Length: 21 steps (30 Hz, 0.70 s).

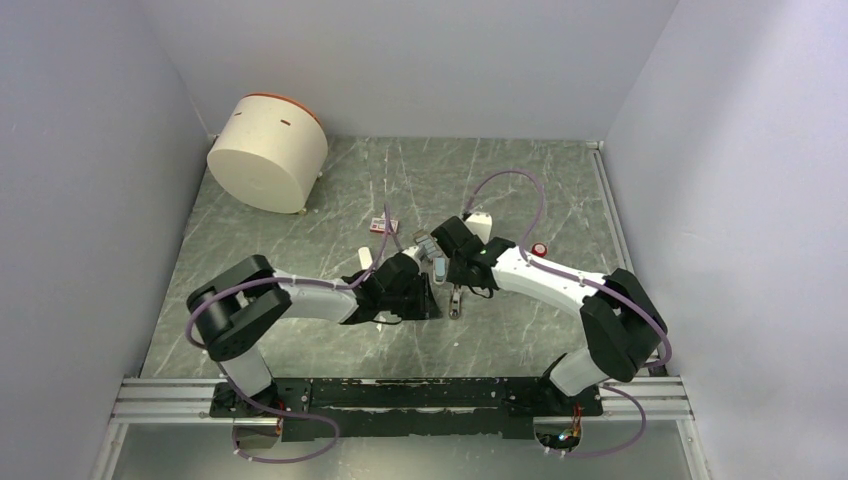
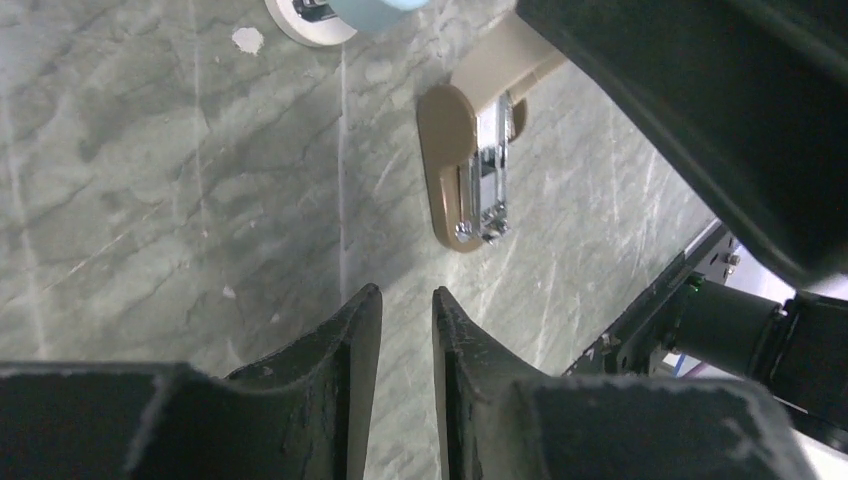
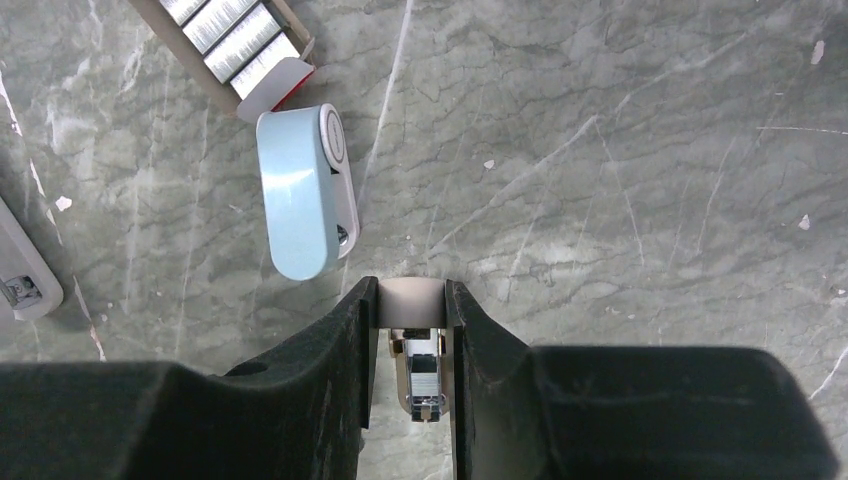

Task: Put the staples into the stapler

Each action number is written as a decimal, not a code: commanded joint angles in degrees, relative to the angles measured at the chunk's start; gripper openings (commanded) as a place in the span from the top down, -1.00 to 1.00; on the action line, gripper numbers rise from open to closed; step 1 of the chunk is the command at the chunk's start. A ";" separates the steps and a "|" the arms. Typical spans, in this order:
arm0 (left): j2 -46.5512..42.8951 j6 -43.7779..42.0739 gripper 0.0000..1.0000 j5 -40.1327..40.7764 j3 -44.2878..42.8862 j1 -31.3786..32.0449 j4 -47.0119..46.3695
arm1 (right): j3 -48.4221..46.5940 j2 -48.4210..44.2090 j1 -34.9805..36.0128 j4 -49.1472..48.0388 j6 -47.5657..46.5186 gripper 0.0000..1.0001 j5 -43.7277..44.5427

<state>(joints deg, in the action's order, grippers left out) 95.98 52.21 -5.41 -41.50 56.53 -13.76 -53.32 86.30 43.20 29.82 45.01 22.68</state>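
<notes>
A beige stapler [image 2: 446,170] lies open on the marble table [image 1: 300,215], its metal magazine [image 2: 487,185] bare and facing up. My right gripper [image 3: 411,285] is shut on the stapler's raised beige lid [image 3: 411,298], with the magazine [image 3: 423,375] showing below between the fingers. My left gripper [image 2: 407,292] hovers just short of the stapler's front end. Its jaws stand a narrow gap apart with only table showing between them. The staples box [image 3: 225,40], red-edged, lies open with silver strips inside, and it shows grey in the top view [image 1: 384,224].
A light blue stapler [image 3: 300,190] lies between the staples box and my right gripper. A white bar-shaped item [image 3: 22,275] lies at the left. A big cream drum [image 1: 268,150] stands back left. A small red and white piece [image 1: 540,249] sits to the right. Walls close in on both sides.
</notes>
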 commanded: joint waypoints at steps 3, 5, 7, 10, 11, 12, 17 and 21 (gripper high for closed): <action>5.31 2.69 0.41 -2.20 -2.74 0.94 -6.11 | 1.01 -0.76 1.01 -1.60 2.34 0.49 2.83; 6.60 2.92 0.41 -2.42 -2.79 0.95 -6.81 | 1.26 -1.03 1.05 -1.72 2.31 0.49 2.86; 7.58 3.34 0.41 -3.06 -2.76 0.95 -8.01 | 1.29 -1.13 1.01 -1.84 2.22 0.49 2.69; 8.30 4.03 0.40 -2.77 -2.73 0.95 -8.59 | 1.42 -1.20 1.03 -2.11 2.16 0.49 2.37; 8.41 3.93 0.41 -2.26 -3.06 0.95 -7.86 | 1.46 -1.18 1.01 -2.12 2.11 0.49 2.30; 8.52 3.81 0.45 -1.67 -3.21 0.97 -7.32 | 1.49 -1.30 1.05 -2.14 2.10 0.49 2.26; 9.56 3.35 0.68 -0.35 -3.81 0.95 -5.11 | 1.79 -1.93 1.02 -2.15 1.92 0.49 1.71; 10.77 3.34 0.74 -0.32 -3.94 1.03 -4.35 | 2.56 -3.10 1.14 -2.54 2.08 0.49 -0.15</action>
<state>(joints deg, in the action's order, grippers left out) 104.27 56.27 -7.31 -44.69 57.06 -20.69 -51.92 85.38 43.88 28.29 46.11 23.68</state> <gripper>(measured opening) 0.136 0.301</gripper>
